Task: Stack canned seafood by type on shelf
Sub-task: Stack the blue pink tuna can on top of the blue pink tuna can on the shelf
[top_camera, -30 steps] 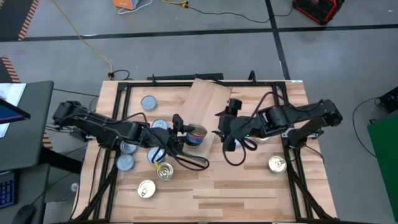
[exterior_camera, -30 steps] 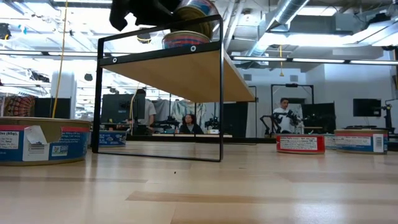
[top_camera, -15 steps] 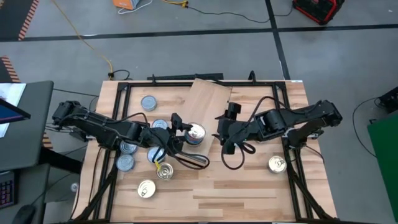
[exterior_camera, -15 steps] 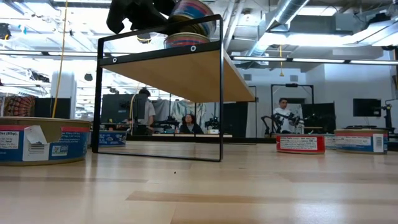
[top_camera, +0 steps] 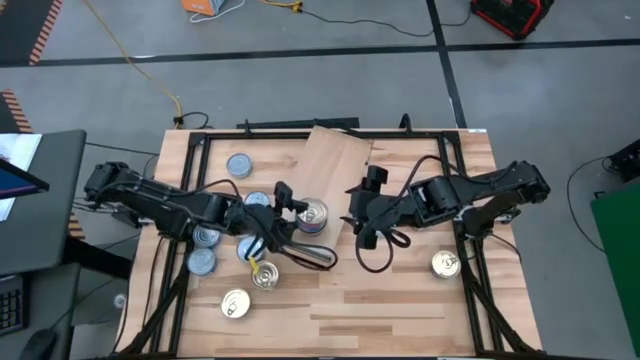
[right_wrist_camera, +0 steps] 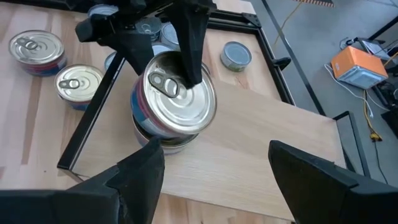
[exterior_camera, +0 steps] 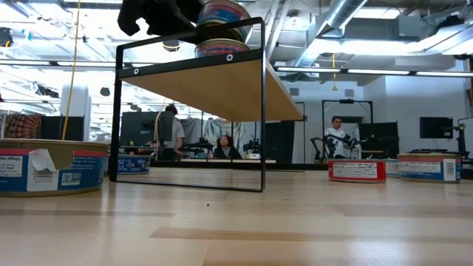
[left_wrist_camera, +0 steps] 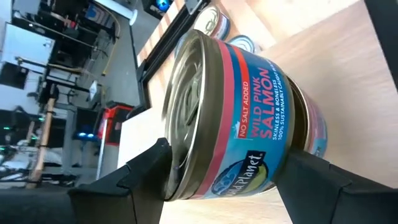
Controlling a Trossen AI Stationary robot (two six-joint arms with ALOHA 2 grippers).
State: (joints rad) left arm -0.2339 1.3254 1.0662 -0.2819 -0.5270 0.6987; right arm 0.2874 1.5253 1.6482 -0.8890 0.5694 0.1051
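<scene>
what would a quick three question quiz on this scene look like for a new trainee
1. Multiple choice: the top can at the left gripper rests on: A) a plate B) another can on the shelf C) a cardboard box.
2. True or false: the right gripper is holding a can.
3. Short answer: which fish does the top can's label name?

Key: 1 B. 2 False, it is open and empty, beside the stack. 3 Salmon.
</scene>
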